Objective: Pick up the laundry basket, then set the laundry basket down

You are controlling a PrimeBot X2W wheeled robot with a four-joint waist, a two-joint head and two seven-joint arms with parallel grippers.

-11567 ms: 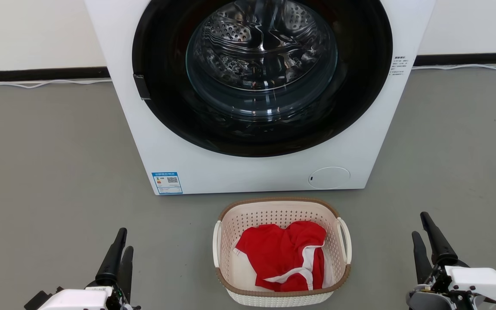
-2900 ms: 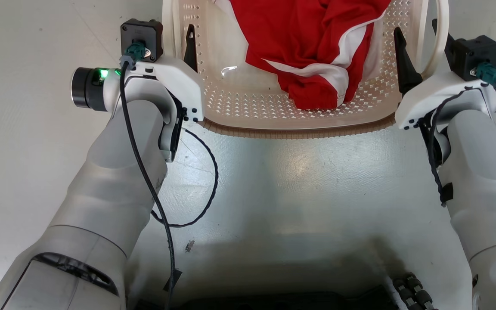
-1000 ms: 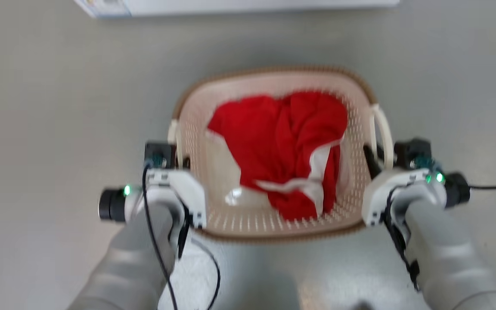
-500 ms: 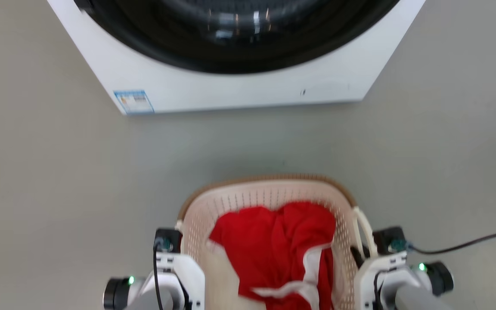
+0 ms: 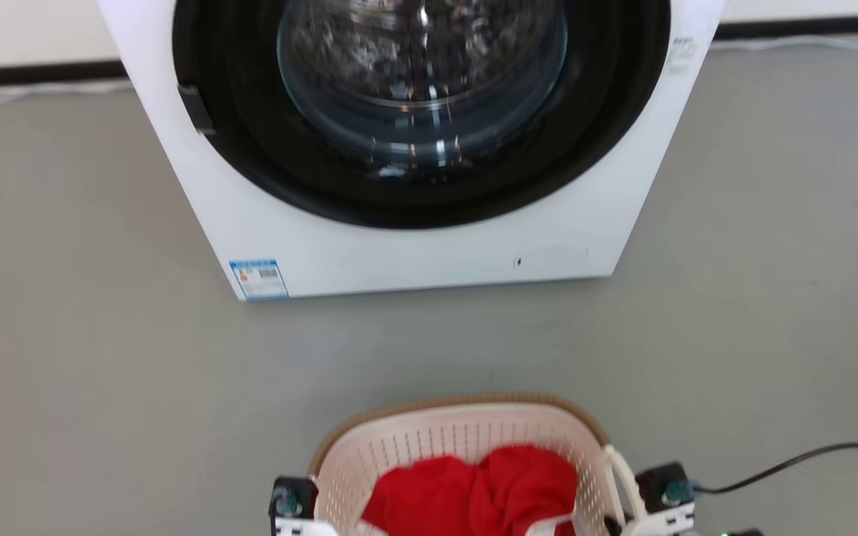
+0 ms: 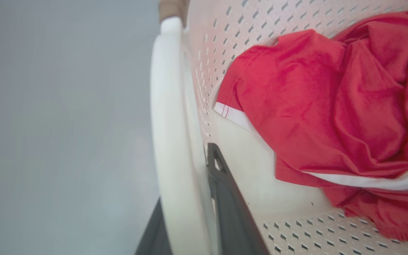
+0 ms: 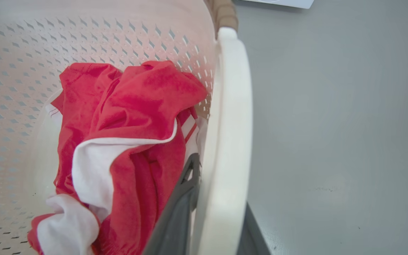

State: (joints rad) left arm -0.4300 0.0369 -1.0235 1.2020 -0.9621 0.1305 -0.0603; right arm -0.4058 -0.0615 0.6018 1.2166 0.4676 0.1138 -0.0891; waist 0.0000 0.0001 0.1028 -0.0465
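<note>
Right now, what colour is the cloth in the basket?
The cloth is red with white trim; clearest in right wrist view.

Head view down toward washer (image 5: 399,253), wrist views close (sharing laundry basket (image 6: 221,32))

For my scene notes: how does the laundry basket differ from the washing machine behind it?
The laundry basket is small, cream and perforated; the washing machine is much larger, white and smooth. The basket is open-topped and holds a red garment; the machine has a round glass door. Both are pale.
</note>
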